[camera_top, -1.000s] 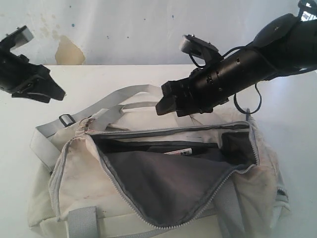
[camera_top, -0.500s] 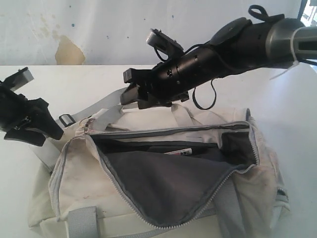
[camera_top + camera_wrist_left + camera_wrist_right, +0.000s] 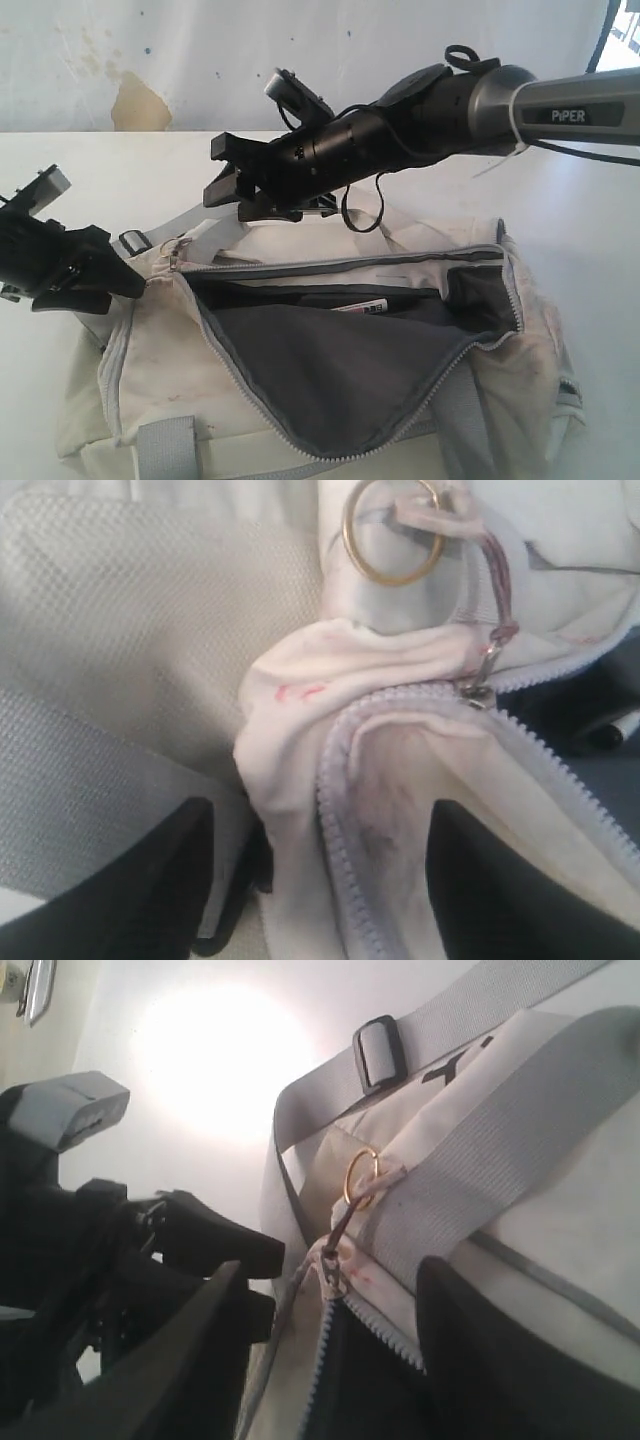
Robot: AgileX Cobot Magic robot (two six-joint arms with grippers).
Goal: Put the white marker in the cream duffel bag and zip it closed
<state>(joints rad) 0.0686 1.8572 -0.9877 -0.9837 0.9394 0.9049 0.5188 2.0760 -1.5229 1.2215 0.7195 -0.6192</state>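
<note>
The cream duffel bag (image 3: 150, 360) lies on the white table with its main zipper wide open and dark grey lining showing. The white marker (image 3: 362, 306) lies inside the opening. My left gripper (image 3: 125, 285) is at the bag's left end. It is open, its fingers (image 3: 140, 880) either side of the end fabric and zipper teeth, just short of the zipper slider (image 3: 478, 685). My right gripper (image 3: 218, 172) reaches across above the grey straps and hovers open over the same end. In the right wrist view the slider (image 3: 332, 1275) and its gold ring (image 3: 362, 1178) sit between its fingers (image 3: 500, 1360).
A grey shoulder strap with a black buckle (image 3: 135, 242) trails off the bag's left end. A grey handle (image 3: 165, 450) hangs at the near side. The stained wall (image 3: 140, 100) stands behind the table. In the right wrist view the left gripper (image 3: 215, 1240) is close beside the slider.
The right arm has swung left across the bag to its left end. The left gripper has come down and to the right onto that end of the bag.
</note>
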